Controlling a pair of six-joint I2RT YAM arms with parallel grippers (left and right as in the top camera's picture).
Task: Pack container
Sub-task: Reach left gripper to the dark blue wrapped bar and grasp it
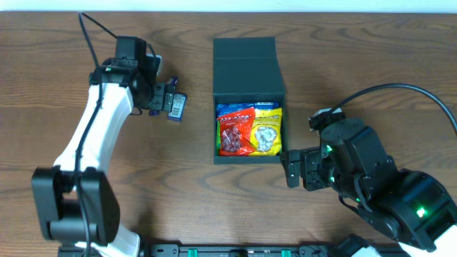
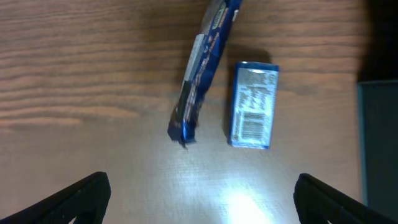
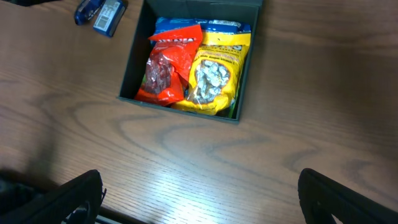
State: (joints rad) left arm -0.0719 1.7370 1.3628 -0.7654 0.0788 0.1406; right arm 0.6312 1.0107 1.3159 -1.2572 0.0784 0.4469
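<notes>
On the left, our left claw [image 1: 166, 94] hangs wide over two blue snacks. Overhead it hides part of the bar [image 2: 204, 68], just beside the packet [image 2: 254, 107]. The container [image 1: 248, 68] sits in the middle with its lid open, tabletop [image 1: 357, 64] showing on each side. Its red bag [image 1: 234, 134] and yellow bag [image 1: 267, 133] half cover a blue bag [image 1: 235, 109]. Our right claw [image 1: 293, 170] stands wide beside its near right corner.

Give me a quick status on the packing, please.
Left gripper open, near blue bar and blue packet on the table. Right gripper open, beside container. Container lid open, red bag and yellow bag inside. Nothing blocking the opening.
</notes>
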